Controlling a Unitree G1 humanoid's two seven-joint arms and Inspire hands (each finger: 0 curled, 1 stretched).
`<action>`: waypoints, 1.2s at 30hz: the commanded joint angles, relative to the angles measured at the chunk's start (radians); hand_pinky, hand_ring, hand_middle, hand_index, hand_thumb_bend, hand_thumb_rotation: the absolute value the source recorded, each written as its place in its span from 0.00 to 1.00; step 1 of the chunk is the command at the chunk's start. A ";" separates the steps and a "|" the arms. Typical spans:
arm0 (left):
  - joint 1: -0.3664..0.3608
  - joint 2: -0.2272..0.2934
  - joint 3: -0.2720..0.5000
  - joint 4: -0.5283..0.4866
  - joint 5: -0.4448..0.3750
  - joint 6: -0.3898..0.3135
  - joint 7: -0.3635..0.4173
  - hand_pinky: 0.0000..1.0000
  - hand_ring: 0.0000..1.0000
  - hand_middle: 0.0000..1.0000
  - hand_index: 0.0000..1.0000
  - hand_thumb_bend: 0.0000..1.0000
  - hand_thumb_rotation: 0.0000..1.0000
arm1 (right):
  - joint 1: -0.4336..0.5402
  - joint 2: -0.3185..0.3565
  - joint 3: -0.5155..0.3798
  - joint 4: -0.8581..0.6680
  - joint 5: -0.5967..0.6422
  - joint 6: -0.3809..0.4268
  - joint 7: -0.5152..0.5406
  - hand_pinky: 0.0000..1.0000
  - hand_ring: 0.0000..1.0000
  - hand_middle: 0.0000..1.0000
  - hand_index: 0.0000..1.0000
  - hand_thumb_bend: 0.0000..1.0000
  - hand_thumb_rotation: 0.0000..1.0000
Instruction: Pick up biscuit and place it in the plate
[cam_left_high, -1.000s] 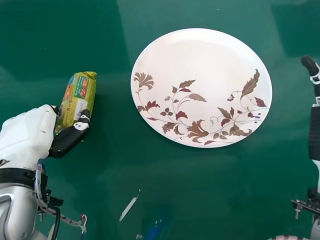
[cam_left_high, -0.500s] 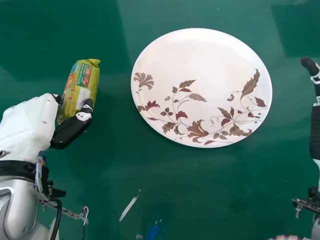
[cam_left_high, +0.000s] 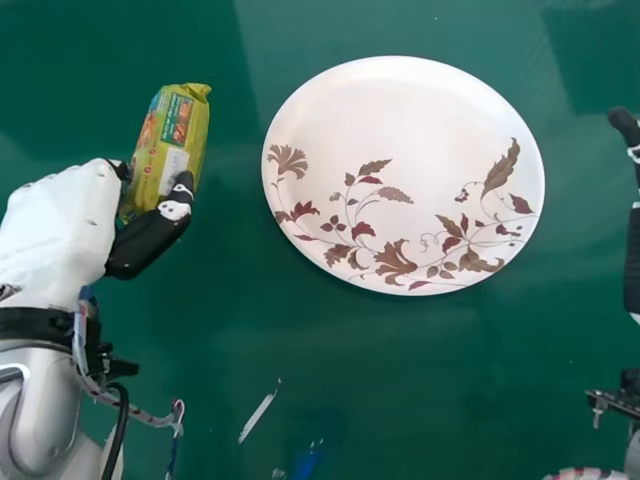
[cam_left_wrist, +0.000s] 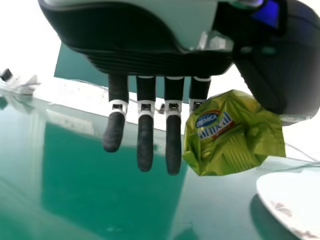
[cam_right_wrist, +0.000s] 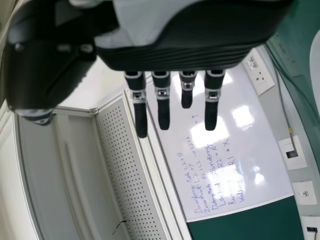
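At the left of the head view my left hand (cam_left_high: 62, 225) grips the yellow-green biscuit packet (cam_left_high: 178, 130), its thumb across the packet's near right side. The packet's far end points away from me. In the left wrist view the crumpled end of the packet (cam_left_wrist: 232, 135) sits between the thumb and fingers of my left hand (cam_left_wrist: 145, 142). The white plate (cam_left_high: 400, 150) with its leaf pattern lies to the right of the packet, apart from it. My right hand (cam_left_high: 626, 126) is at the right edge, and in the right wrist view my right hand (cam_right_wrist: 163, 110) has straight fingers, holding nothing.
The green table (cam_left_high: 330, 370) carries a small white strip (cam_left_high: 258, 417) and a blue mark (cam_left_high: 308, 460) near its front. The right wrist view takes in a whiteboard (cam_right_wrist: 225, 155) and wall sockets (cam_right_wrist: 257, 72) beyond the hand.
My left hand and the packet have moved away from me across the head view and slightly right, the grip kept. The right arm has shifted slightly; the plate has stayed put.
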 joint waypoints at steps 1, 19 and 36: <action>-0.015 -0.067 -0.012 -0.016 -0.010 0.003 0.007 0.21 0.38 0.45 0.53 0.51 0.00 | 0.011 0.001 -0.013 0.003 -0.009 -0.017 -0.005 0.76 0.88 0.86 0.78 0.88 0.51; -0.149 -0.104 -0.062 -0.016 -0.053 -0.002 -0.013 0.22 0.38 0.46 0.54 0.51 0.00 | 0.040 -0.019 -0.030 -0.056 0.009 0.003 -0.031 0.77 0.88 0.86 0.78 0.88 0.53; -0.225 -0.087 -0.082 0.017 -0.156 0.016 -0.042 0.24 0.38 0.46 0.54 0.51 0.00 | 0.119 -0.007 -0.067 -0.135 0.014 -0.009 -0.073 0.74 0.88 0.85 0.77 0.89 0.50</action>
